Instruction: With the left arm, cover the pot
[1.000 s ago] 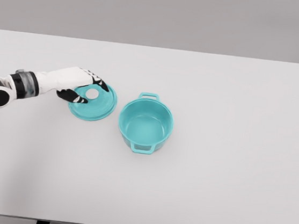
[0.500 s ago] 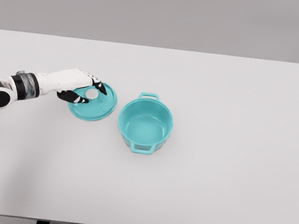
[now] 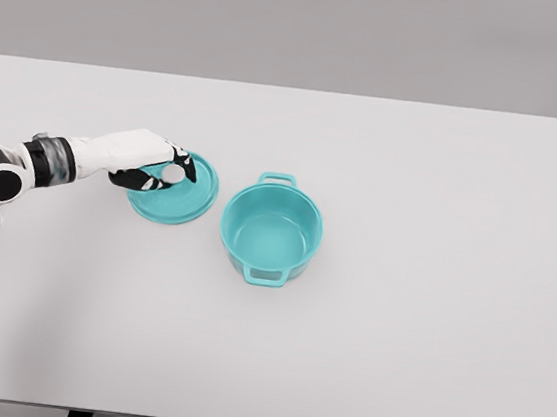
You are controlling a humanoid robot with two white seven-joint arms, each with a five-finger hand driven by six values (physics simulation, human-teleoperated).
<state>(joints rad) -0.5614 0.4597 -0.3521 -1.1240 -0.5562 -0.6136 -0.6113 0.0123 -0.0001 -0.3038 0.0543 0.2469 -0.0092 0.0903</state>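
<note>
Presently the left hand (image 3: pixel 152 167) reaches in from the picture's left, low over the lid (image 3: pixel 181 199), which lies flat on the table (image 3: pixel 442 187) just left of the pot (image 3: pixel 272 231); lid and pot are near one another but apart, with a strip of bare table between them. The fingers (image 3: pixel 185 163) are curled about the white knob (image 3: pixel 173 173) at the lid's centre, thumb below and the others arched above; they appear closed round the knob, though whether they are actually gripping it cannot be told at this size, and the lid shows no sign of leaving the table.

The pot stands upright and uncovered, its interior visible, one handle toward the far edge and one toward the near edge; that leaves its left flank clear, so the lid can be carried across without meeting a handle. The hand comes at the knob from the side away from the pot, which suits a lift followed by a short carry to the right.

Judgement: the step in hand is securing the knob; lifting, carrying and lowering are not yet done. The chief risk is a weak pinch on a small round knob, letting the lid tilt or slip during the carry; the seating will need the lid level and centred on the rim.

The right arm is out of view.
</note>
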